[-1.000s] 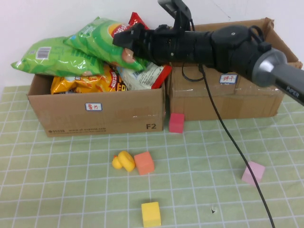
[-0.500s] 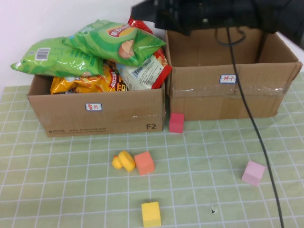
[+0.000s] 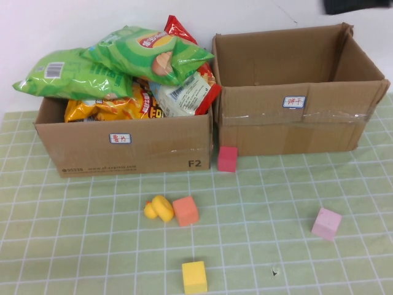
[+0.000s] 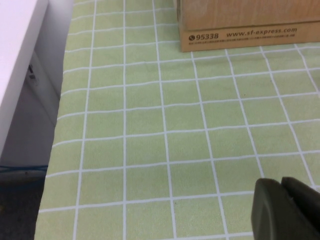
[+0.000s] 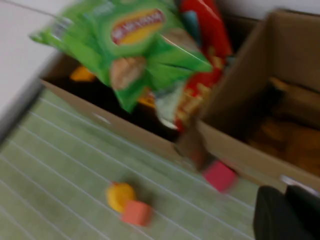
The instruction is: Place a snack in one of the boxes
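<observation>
The left cardboard box (image 3: 135,150) is heaped with snack bags: a green chip bag (image 3: 150,52) lies on top, with another green bag (image 3: 70,74), orange bags (image 3: 110,107) and a red bag (image 3: 178,27). The right box (image 3: 295,123) looks empty. Only a dark bit of my right arm (image 3: 356,5) shows at the high view's top right. My right gripper (image 5: 290,215) is shut and empty, high above the boxes, looking down on the green bag (image 5: 135,40) and the right box (image 5: 250,55). My left gripper (image 4: 287,210) is shut and empty, back from the boxes and out of the high view, looking across bare mat toward the left box's corner (image 4: 240,25).
On the green checked mat lie a red cube (image 3: 227,158) against the boxes, a yellow duck (image 3: 159,209), an orange cube (image 3: 185,211), a yellow cube (image 3: 194,276) and a pink cube (image 3: 326,223). The table's left edge (image 4: 50,125) shows in the left wrist view.
My right arm was stretched over the left box at the green bag. It has lifted and pulled back to the upper right, almost out of the high view. The bag stays on the pile.
</observation>
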`<state>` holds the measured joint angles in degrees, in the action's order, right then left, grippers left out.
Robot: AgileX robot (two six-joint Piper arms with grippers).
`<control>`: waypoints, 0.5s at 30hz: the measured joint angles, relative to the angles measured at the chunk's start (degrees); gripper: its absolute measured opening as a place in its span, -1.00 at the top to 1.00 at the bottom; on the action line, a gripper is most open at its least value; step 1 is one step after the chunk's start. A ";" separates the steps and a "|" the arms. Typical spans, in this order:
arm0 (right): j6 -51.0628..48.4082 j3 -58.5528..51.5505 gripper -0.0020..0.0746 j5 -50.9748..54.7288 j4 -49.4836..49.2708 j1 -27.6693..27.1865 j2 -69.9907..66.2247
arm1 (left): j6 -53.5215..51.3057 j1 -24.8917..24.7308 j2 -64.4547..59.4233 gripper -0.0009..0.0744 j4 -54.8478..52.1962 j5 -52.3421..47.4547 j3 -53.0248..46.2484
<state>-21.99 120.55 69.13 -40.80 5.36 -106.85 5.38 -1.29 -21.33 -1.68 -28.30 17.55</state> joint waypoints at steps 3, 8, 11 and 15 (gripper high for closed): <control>1.86 -0.67 0.88 1.56 11.31 1.34 4.97 | 0.00 0.00 0.00 0.98 -0.70 0.24 0.00; 6.38 -9.96 0.91 0.34 28.00 8.45 15.64 | 0.00 0.00 0.00 0.98 -3.85 0.24 0.00; 10.49 -21.63 0.91 -6.27 37.36 11.73 23.18 | -0.15 0.00 0.00 0.98 -4.32 0.24 0.00; 16.21 -39.79 0.92 -17.71 43.41 12.70 34.48 | -1.70 0.00 0.00 0.98 -4.53 0.24 0.00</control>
<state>-5.78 80.76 51.43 2.61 18.06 -72.37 3.69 -1.29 -21.33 -6.21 -28.06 17.55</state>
